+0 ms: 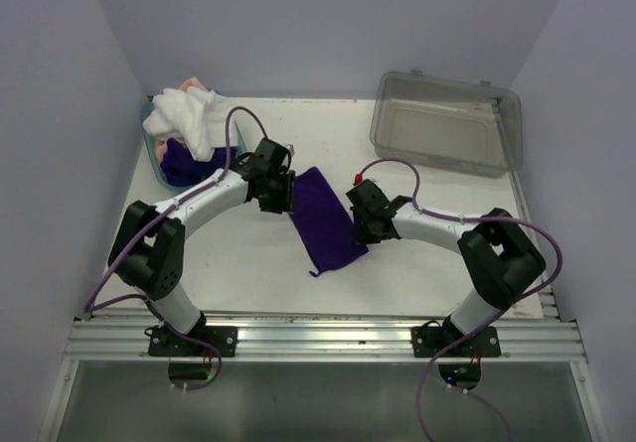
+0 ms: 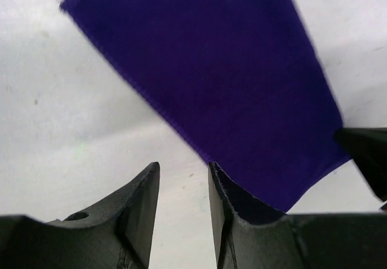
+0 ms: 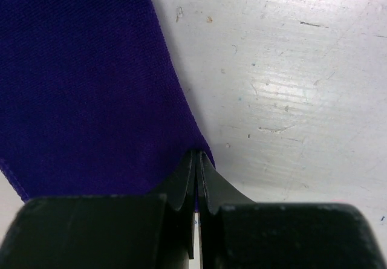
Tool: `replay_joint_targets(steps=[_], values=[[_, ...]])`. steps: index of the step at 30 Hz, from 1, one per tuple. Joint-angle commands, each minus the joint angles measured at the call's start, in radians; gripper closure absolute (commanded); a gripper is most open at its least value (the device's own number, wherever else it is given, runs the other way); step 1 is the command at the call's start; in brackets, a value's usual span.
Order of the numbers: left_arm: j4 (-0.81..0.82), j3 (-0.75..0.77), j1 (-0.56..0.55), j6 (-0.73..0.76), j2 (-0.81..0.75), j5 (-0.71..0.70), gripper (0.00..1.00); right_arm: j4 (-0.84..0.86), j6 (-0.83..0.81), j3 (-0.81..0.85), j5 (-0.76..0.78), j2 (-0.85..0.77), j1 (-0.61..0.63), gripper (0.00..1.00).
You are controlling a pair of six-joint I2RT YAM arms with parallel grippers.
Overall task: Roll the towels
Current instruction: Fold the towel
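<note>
Dark purple flat cloth towel [image 1: 326,219] lies spread mid white table [image 1: 248,263], between both arms. Right gripper [image 3: 196,178] is pinched closed on its right edge. Left gripper [image 2: 183,190] has its fingers slightly apart at the left edge, with table showing in the gap. Teal plastic basket [image 1: 151,149] back-left holds a crumpled white cloth towel [image 1: 184,119] and a peach-pink cloth towel [image 1: 196,85]. Clear grey plastic bin [image 1: 447,124] back-right, well apart.

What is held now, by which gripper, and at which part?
The right gripper pinches the purple towel at its edge, near a corner. The left gripper is open, holding nothing.
</note>
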Motion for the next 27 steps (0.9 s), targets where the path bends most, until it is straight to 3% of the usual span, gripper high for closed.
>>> replay_joint_targets(steps=[1,8,13,18,27], values=[[0.001,-0.058,0.003,0.004,-0.11,-0.05,0.58,0.076,0.044,-0.109,-0.066,-0.027,0.023,1.0],[-0.003,-0.222,0.0,-0.047,-0.276,-0.025,0.57,0.045,0.196,-0.193,-0.015,-0.192,0.086,1.0],[0.044,-0.369,-0.003,-0.116,-0.38,0.074,0.55,-0.022,0.169,-0.183,0.023,-0.339,0.088,1.0],[0.144,-0.507,-0.089,-0.255,-0.445,0.092,0.54,-0.067,0.093,-0.141,0.048,-0.298,0.085,0.85],[0.239,-0.592,-0.145,-0.338,-0.437,0.127,0.54,0.057,0.13,-0.173,-0.076,-0.171,0.102,0.95]])
